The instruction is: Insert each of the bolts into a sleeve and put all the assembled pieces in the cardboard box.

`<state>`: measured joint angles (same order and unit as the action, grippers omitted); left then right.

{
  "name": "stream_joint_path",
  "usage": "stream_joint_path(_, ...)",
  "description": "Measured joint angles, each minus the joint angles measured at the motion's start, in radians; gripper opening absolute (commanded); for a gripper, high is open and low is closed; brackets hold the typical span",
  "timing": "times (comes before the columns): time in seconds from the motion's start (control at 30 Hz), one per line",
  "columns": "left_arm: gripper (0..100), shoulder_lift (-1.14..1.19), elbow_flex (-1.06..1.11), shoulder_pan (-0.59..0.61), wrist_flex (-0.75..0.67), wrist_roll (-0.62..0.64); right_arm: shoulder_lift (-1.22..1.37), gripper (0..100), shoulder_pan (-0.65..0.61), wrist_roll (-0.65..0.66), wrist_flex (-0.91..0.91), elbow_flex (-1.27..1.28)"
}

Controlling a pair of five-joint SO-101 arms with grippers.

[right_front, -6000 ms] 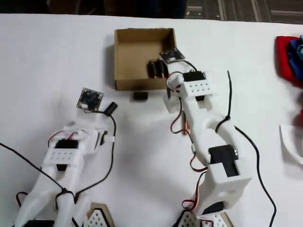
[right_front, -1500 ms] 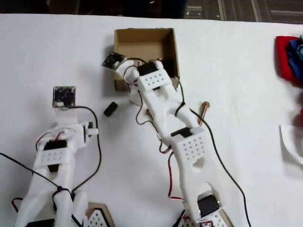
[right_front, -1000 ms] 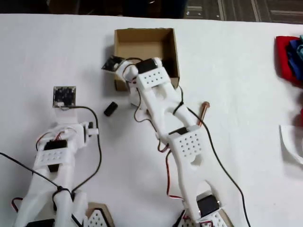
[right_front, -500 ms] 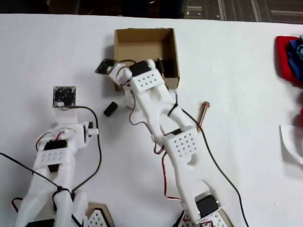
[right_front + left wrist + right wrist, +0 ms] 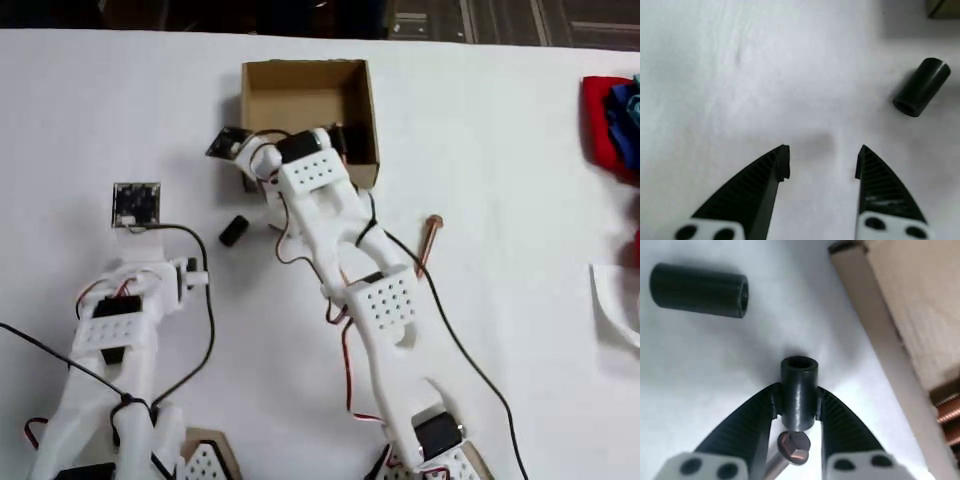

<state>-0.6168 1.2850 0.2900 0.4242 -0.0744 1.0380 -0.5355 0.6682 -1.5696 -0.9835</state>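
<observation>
The right gripper (image 5: 799, 401) is clamped across the middle of a black sleeve (image 5: 799, 375). The sleeve looks light, rigid and smooth, so it could twist in the grip. A copper bolt head (image 5: 794, 445) sits just behind it. The cardboard box (image 5: 875, 335) wall stands close beside, and a loose sleeve (image 5: 699, 290) lies near. The left gripper (image 5: 821, 160) gapes wide and empty over the table (image 5: 740, 75).

White table (image 5: 520, 130) bears cardboard box (image 5: 246, 110), sleeve (image 5: 234, 230), bolt (image 5: 430, 240)
</observation>
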Motion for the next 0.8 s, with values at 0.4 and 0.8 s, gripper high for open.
stream_joint_path(0.4,23,0.0,0.0,0.0,0.0,0.0,-0.138,1.9,0.098,-0.341,-0.17,-0.278)
stream_joint_path(0.8,23,0.0,-0.239,-0.201,0.285,0.0,-0.523,1.9,0.394,-0.462,-0.176,0.081)
